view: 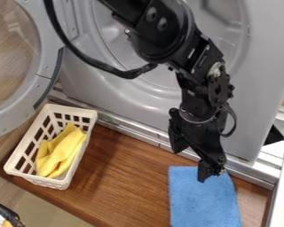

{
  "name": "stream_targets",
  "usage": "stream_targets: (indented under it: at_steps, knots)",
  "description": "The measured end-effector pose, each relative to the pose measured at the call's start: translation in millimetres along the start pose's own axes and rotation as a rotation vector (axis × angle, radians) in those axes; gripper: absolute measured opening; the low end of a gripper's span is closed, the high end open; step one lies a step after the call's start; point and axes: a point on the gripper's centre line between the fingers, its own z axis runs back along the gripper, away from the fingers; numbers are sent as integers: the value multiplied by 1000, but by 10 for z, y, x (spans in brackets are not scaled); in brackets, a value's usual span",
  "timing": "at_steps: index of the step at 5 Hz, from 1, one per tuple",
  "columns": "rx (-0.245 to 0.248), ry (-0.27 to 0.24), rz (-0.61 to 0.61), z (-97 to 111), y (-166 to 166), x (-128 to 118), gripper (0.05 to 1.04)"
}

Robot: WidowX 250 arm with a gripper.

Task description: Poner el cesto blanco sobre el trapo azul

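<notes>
At the left of the brown wooden tabletop (129,177), the white slotted basket (49,181) stands upright with a crumpled yellow cloth (61,153) inside. The black tool (193,163) is well to the basket's right, its two fingers spread apart. One fingertip overlaps the top edge of the blue cloth (203,199) in this view; whether they touch, I cannot tell. The blue cloth lies flat, well apart from the basket.

Matt blue cloth (202,201), smooth white plastic basket (71,110), glossy brown wood surface (129,177).
</notes>
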Motion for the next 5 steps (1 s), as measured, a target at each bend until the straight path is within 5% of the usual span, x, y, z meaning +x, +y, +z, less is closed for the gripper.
stream_targets:
  at_steps: [3,5]
  knots:
    - [33,101,62,-63,309,-261,999]
    - [154,151,286,-24,780,-630,999]
